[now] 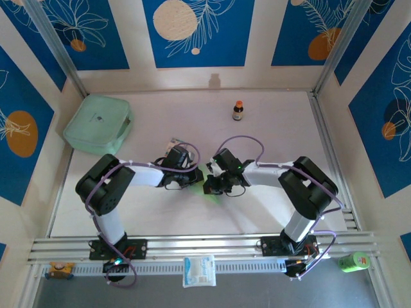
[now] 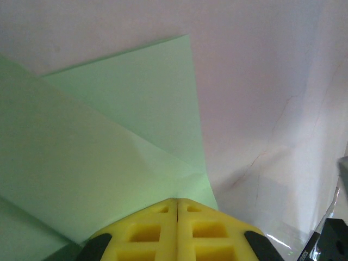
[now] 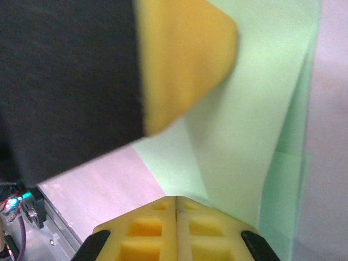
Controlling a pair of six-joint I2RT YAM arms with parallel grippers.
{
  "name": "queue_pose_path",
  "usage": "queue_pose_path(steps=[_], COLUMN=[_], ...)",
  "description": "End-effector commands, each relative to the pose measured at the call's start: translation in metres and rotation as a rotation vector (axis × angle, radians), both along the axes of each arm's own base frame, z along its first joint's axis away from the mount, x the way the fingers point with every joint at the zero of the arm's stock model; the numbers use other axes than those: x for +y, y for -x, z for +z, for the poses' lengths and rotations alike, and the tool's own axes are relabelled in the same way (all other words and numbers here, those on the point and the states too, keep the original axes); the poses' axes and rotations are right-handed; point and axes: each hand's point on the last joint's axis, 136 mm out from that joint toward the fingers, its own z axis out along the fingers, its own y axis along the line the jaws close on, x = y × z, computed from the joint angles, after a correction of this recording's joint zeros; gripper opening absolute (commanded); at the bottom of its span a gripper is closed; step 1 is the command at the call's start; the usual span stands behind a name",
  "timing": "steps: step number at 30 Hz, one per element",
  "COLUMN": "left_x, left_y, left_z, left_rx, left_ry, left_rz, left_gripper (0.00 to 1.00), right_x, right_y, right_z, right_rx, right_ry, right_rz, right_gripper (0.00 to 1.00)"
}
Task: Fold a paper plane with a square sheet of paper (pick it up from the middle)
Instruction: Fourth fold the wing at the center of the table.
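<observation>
**A:** So, top view first. Where is the paper?

**B:** Mid-worktop (image 1: 270, 135), under both wrists. Only a green sliver of paper (image 1: 215, 194) shows beneath the left gripper (image 1: 194, 178) and right gripper (image 1: 213, 186), which nearly meet.

**A:** Left wrist view?

**B:** The left gripper's yellow fingers (image 2: 147, 231) are pressed together, with no gap at the seam. The paper lies flat ahead of them, with a diagonal flap (image 2: 136, 98) folded over and one corner running up to the tips. I cannot tell whether a layer is nipped between them.

**A:** Right wrist view?

**B:** Much the same. The fingers (image 3: 206, 231) are pressed together over the paper, and what looks like the left gripper's pad (image 3: 185, 65) is on the sheet just beyond. Stacked edges show along the right side.

**A:** Handling notes?

**B:** Judgement only. The paper looks very light, thin and limp. It will likely slide on the smooth worktop, and it may crumple or tear if dragged. Pin it with one closed tip and take a free flap edge near the crease with the other. For a lift, pinch a raised fold at the middle.
</observation>
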Motion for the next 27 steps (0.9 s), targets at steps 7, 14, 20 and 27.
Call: queue_pose_path(steps=[7,14,20,27], left_x=[0.012,0.015,0.016,0.017], left_y=[0.007,0.007,0.006,0.006], left_z=[-0.013,-0.014,-0.016,-0.017], left_rx=[0.026,0.029,0.033,0.035], left_ry=[-0.065,-0.073,-0.076,-0.076], left_rz=[0.008,0.013,0.016,0.017], left_gripper=[0.01,0.01,0.01,0.01], right_x=[-0.019,-0.026,-0.036,-0.056], right_y=[0.02,0.028,0.036,0.054], right_z=[-0.023,-0.024,-0.02,-0.025], right_rx=[0.072,0.089,0.09,0.108], right_ry=[0.016,-0.006,-0.035,-0.025], right_rz=[-0.019,-0.027,-0.042,-0.072], right_gripper=[0.03,0.04,0.05,0.05])
